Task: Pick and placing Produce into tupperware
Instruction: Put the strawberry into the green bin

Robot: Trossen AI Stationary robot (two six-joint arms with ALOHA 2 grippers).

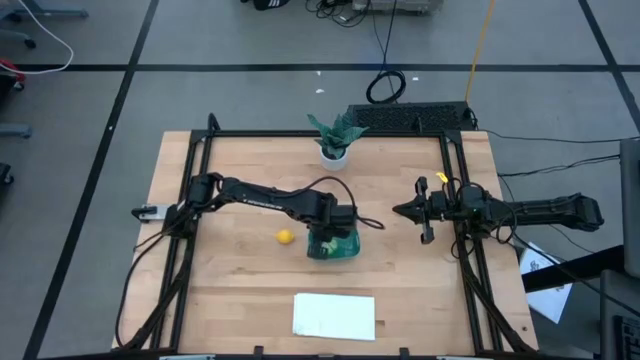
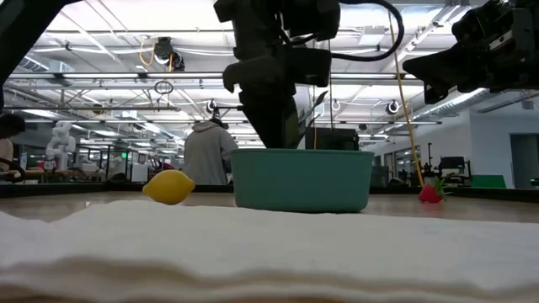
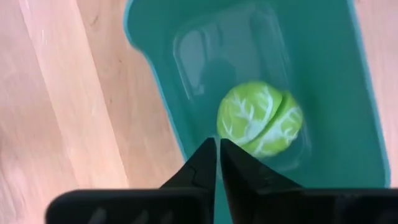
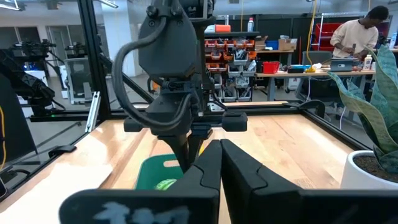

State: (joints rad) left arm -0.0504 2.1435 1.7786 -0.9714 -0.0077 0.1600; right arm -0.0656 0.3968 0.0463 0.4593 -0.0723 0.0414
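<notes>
The teal tupperware (image 1: 333, 247) sits at the table's middle, and the green round piece (image 3: 260, 118) rests on its floor. My left gripper (image 3: 217, 146) is shut and points down into the tub (image 2: 301, 178), its tips just beside the green piece. The yellow lemon piece (image 1: 285, 237) lies on the wood left of the tub. The small red piece (image 2: 430, 194) shows only in the low view, on the table to the tub's right. My right gripper (image 4: 220, 149) is shut and hovers right of the tub, pointing toward it.
A leafy plant in a white pot (image 1: 333, 148) stands at the far edge behind the tub. A flat white sheet (image 1: 334, 315) lies near the table's near edge. Black frame rails (image 1: 452, 200) run along both sides. People show in the room beyond.
</notes>
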